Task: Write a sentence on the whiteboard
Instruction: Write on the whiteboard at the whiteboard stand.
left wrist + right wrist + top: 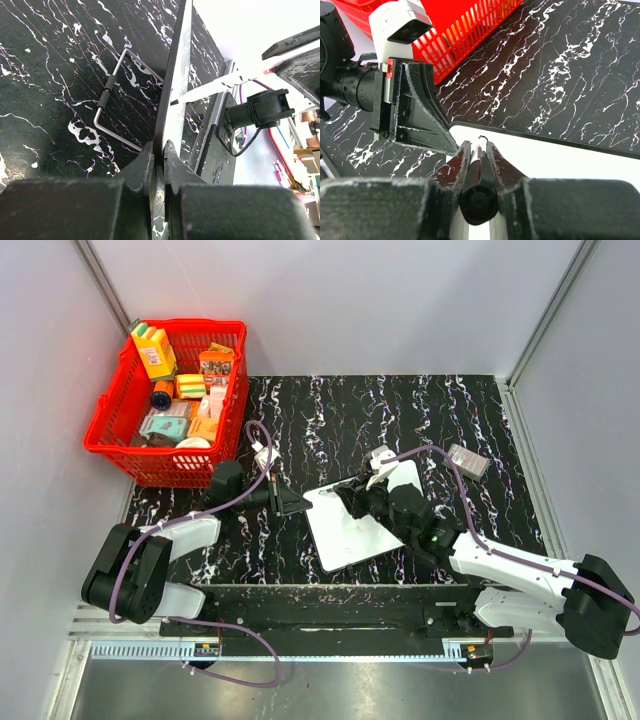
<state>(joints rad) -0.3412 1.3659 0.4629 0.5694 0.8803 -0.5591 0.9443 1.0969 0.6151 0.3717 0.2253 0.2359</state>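
Top view first: a thin white rectangular whiteboard [352, 535] lies askew mid-table on the black marble-look table top w/ white veins [400, 405], just fwd of the arm bases. The left gripper [298, 504] reaches in from the left, right at the board's left edge. The left wrist cam confirms it: the two black fingers [142, 167] are pressed together on the board's rim. From there the board shows edge-on, a thin sliver running up the frame, so its face can't be read in that view. Left of the sliver sits a bent grey wire bracket w/ a black sleeve [107, 95]. Can't tell whether it rests on the table or is fixed to the board's back.

Now the right gripper [479, 146]: it's over the board's upper-left part, jaws pinching a white round-bodied marker [480, 167]. The tip is down at the white surface near the board's far edge, w/ a tiny dark speck at the point. Touching or a hair off is too close to call. From above, the R wrist covers that spot. The rest of the board's face that shows is plain white.

A red plastic mesh basket [170, 468] sits back-left, well apart from the board, packed w/ small cartons, labels too small to read. A small grey flat box [467, 461] lies back-right, near the board's far corner, not touching. A small white item [265, 454] sits just behind the left gripper, its shape hard to make out.
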